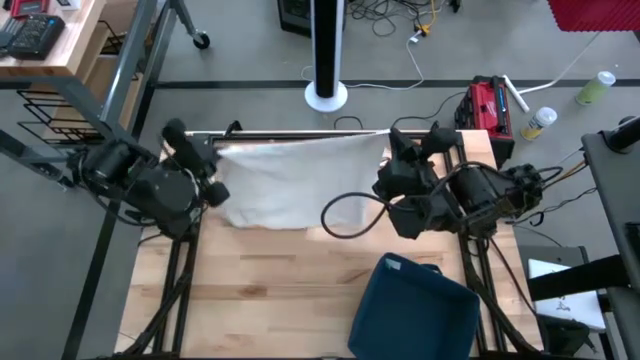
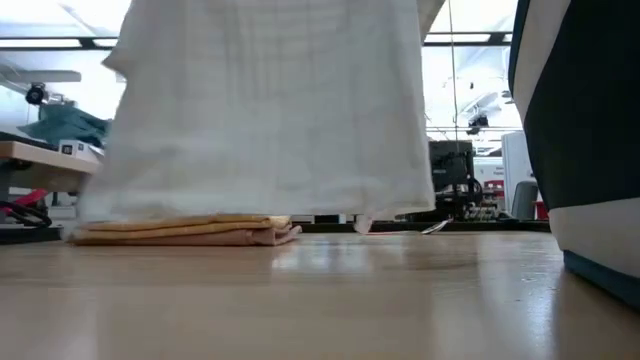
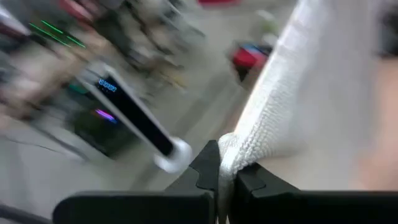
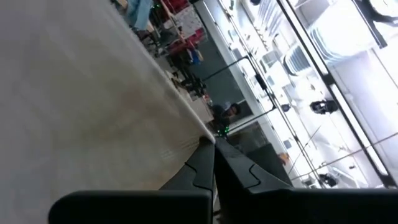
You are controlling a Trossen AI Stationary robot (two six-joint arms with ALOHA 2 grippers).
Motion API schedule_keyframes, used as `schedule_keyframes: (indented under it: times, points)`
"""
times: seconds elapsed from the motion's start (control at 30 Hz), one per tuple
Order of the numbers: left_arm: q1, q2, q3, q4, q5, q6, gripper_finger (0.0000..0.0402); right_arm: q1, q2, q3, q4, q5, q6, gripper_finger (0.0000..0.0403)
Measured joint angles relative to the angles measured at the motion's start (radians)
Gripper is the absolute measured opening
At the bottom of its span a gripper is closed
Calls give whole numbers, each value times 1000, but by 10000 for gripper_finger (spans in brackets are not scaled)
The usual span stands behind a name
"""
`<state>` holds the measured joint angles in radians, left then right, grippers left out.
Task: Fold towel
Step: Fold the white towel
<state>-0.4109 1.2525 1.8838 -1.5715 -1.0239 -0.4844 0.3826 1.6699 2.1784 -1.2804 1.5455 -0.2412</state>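
A white towel [image 1: 300, 180] hangs spread between my two grippers over the far part of the table. In the low view it is a wide sheet [image 2: 270, 110] whose lower edge [image 2: 260, 212] ends just above the tabletop. My left gripper [image 1: 216, 156] is shut on the towel's upper left corner. My right gripper [image 1: 392, 152] is shut on its upper right corner. Both are raised well above the table. My left gripper pinches the towel's top corner [image 3: 231, 149] between its two fingers, right at their free ends. The top edge [image 3: 280, 68] runs away from the fingers toward the other arm, and the cloth hangs below. My right gripper pinches the towel's other top corner [image 4: 198, 144] between its two shut fingers, which lie about level. The cloth [image 4: 93, 93] spreads away from the fingers and hangs down, clear of the table.
A stack of folded yellow and pink cloths [image 2: 185, 231] lies on the table behind the hanging towel. A dark blue bin [image 1: 415, 310] stands at the near right. Bare wooden tabletop [image 1: 270, 290] lies in the near middle and left.
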Motion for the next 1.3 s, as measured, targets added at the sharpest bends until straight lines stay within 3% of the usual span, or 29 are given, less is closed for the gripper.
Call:
schedule_keyframes:
  times: [0.13,0.33,0.57,0.7,0.83,1.0,1.13,1.3]
  points:
    - [17,-12,-50,1,295,-74,0,26,0,0,-2,-1,-6,0]
    - [-12,15,-148,5,652,-262,0,108,-2,1,-1,-52,42,0]
    - [-130,92,-192,10,907,-521,0,199,-4,1,-1,-207,172,0]
    - [-231,138,-149,16,930,-660,0,233,-11,1,-1,-290,255,0]
    - [-346,176,-61,113,923,-713,0,286,-16,1,-2,-304,301,0]
    - [-487,242,101,192,809,-726,0,362,-33,13,-2,-374,375,0]
    - [-572,313,237,161,700,-810,0,423,-39,39,-3,-424,434,0]
    - [-625,411,359,-1,672,-928,0,469,-39,63,0,-401,428,0]
